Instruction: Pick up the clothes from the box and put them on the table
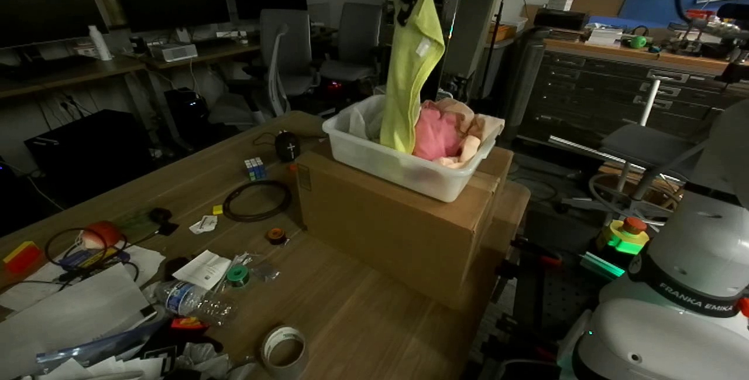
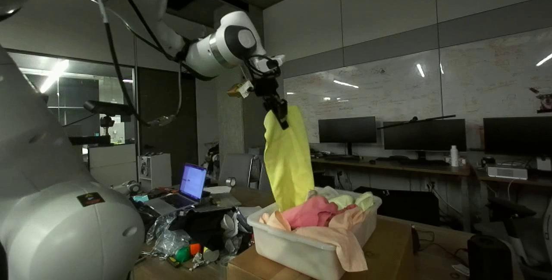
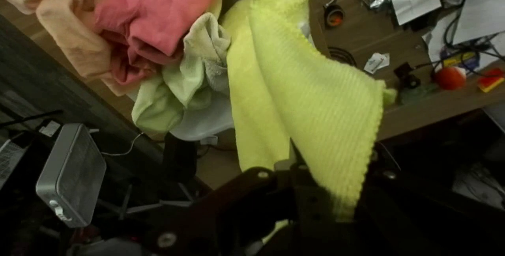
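Note:
My gripper (image 1: 409,8) is shut on the upper end of a yellow cloth (image 1: 409,75), which hangs down long. In an exterior view the gripper (image 2: 281,118) pinches the cloth (image 2: 289,163) above the white box (image 2: 293,250); the cloth's lower end reaches into the box. A pink cloth (image 2: 312,212), a peach cloth (image 2: 349,245) draped over the rim and a pale green cloth (image 2: 343,201) lie in the box. In the wrist view the yellow cloth (image 3: 323,110) runs between the dark fingers (image 3: 294,165) and partly hides them. The wooden table (image 1: 363,310) is below.
The white box stands on a cardboard box (image 1: 380,228) on the table. A tape roll (image 1: 285,351), a plastic bottle (image 1: 193,301), a cable coil (image 1: 257,216), a puzzle cube (image 1: 255,168) and papers (image 1: 76,310) lie on the table. A laptop (image 2: 192,183) stands behind clutter.

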Action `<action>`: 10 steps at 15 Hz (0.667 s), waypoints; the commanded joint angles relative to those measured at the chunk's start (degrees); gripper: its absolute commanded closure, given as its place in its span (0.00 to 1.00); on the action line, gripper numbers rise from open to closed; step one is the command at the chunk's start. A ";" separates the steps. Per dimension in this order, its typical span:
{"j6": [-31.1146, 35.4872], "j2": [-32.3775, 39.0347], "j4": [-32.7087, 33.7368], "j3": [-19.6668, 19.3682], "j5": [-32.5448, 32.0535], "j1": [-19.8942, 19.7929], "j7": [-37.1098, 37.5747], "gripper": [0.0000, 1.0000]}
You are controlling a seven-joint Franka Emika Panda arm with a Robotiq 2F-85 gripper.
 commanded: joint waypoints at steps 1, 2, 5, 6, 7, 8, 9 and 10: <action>-1.82 -5.93 1.11 3.41 0.14 -1.65 3.59 0.99; -1.96 -6.83 1.46 4.26 0.02 -1.85 4.37 0.99; -3.33 -8.67 2.88 6.11 -0.05 -1.80 5.05 0.99; -4.01 -8.57 3.50 6.86 0.00 -1.28 4.40 0.99; -4.95 -8.47 4.25 7.48 0.28 -0.61 3.54 0.99; -6.51 -7.63 5.40 8.11 1.20 0.98 1.63 0.99; -8.37 -6.58 6.68 8.69 2.43 2.80 -0.71 0.99; -9.38 -5.29 7.74 9.84 3.62 4.22 -1.70 0.99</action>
